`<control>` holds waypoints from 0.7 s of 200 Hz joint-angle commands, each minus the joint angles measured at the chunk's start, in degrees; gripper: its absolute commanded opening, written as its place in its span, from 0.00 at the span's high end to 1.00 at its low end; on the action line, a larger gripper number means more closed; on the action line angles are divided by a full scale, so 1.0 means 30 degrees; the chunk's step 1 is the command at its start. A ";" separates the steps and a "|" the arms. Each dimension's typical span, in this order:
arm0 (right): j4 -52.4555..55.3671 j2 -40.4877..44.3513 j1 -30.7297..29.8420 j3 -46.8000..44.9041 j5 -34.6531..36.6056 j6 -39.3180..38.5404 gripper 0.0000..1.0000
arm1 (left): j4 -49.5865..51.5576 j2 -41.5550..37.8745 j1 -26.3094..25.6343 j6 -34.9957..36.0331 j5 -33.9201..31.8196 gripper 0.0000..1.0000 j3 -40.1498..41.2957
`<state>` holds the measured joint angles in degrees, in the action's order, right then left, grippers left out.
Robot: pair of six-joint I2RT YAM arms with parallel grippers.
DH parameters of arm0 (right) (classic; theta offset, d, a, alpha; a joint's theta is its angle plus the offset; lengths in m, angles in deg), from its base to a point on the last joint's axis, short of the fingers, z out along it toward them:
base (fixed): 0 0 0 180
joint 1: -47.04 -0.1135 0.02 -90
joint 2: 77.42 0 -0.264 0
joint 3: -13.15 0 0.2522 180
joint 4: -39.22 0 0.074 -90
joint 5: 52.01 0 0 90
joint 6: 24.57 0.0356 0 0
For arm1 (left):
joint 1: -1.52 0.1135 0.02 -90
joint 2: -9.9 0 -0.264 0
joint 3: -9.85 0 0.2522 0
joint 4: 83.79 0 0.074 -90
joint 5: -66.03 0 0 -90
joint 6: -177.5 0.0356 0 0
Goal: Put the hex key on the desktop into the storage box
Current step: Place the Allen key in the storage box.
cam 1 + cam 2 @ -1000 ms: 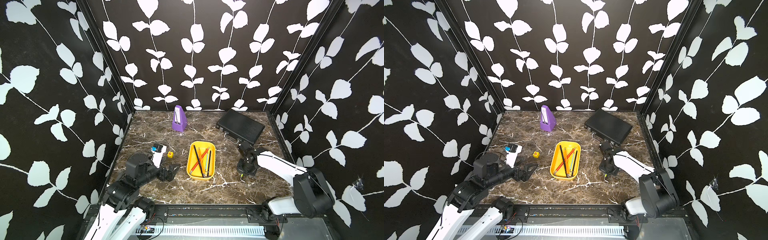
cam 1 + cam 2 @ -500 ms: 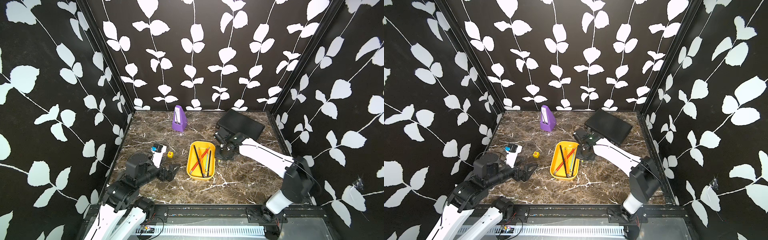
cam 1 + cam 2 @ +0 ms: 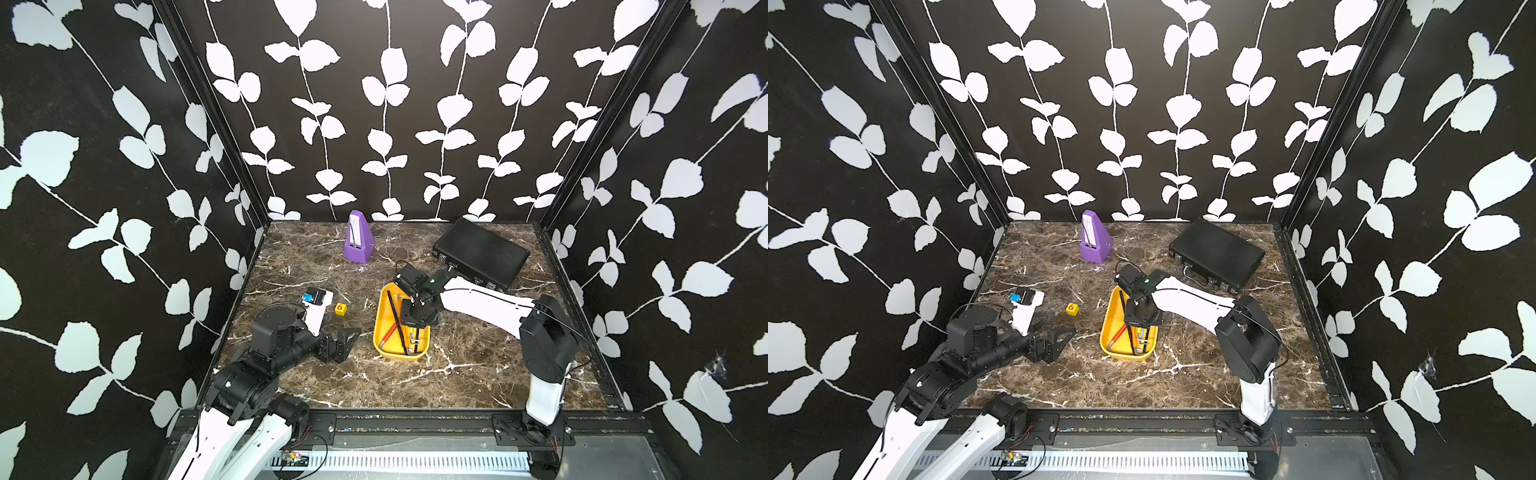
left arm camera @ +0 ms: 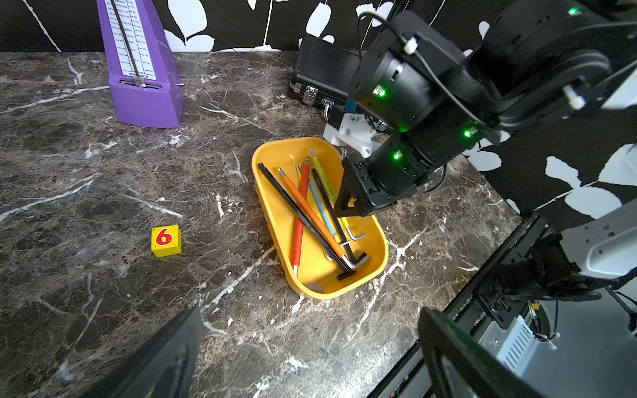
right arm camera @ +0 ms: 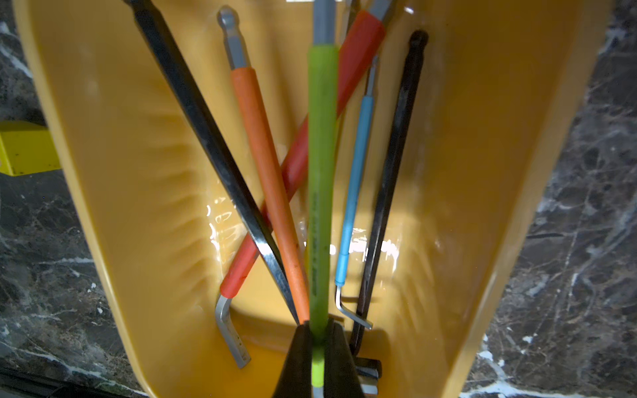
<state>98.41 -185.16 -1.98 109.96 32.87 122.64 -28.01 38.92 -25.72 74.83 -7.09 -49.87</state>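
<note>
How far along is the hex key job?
Done: other hex keys lie in the storage box. In hand: right gripper shut on the green hex key, over the box. Remaining: release it; no key visible on the desktop.

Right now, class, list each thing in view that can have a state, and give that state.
right gripper, shut on the green hex key.
green hex key, held over the storage box, not yet released.
left gripper, open, empty.
storage box, upright, holding other hex keys.
briefcase, closed, lying flat.
metronome, upright.
die, 6 facing up.
</note>
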 commanded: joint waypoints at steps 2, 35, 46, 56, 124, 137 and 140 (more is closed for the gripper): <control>-0.0648 -0.0529 0.0103 -0.0749 0.0280 0.1107 1.00 | -0.0037 -0.0004 -0.0088 -0.0143 -0.0062 0.02 0.0128; -0.0903 -0.1316 0.0456 -0.1105 -0.0056 0.1535 1.00 | -0.0055 -0.0004 -0.0088 -0.0151 -0.0106 0.02 0.0129; -0.0894 -0.1402 0.0488 -0.1280 -0.0050 0.1764 1.00 | -0.0039 -0.0004 -0.0088 -0.0144 -0.0091 0.02 0.0128; -0.0962 -0.1381 0.0532 -0.1517 0.0037 0.1945 1.00 | -0.0036 0.0025 -0.0088 -0.0144 -0.0091 0.02 0.0121; -0.0586 -0.0986 0.0600 -0.1470 0.0621 0.1895 0.67 | -0.0076 0.0113 -0.0088 -0.0159 -0.0180 0.02 0.0125; -0.0278 -0.0688 0.0618 -0.1227 0.0885 0.1526 0.58 | -0.0049 0.0186 -0.0088 -0.0143 -0.0209 0.01 0.0110; -0.0197 -0.0609 0.0611 -0.1179 0.0954 0.1438 0.57 | -0.0038 0.0196 -0.0088 -0.0129 -0.0205 0.01 0.0105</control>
<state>94.62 -189.01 -0.56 106.04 33.11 127.86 -28.01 39.03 -25.72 74.83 -7.15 -49.87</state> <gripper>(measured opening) 0.393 0.986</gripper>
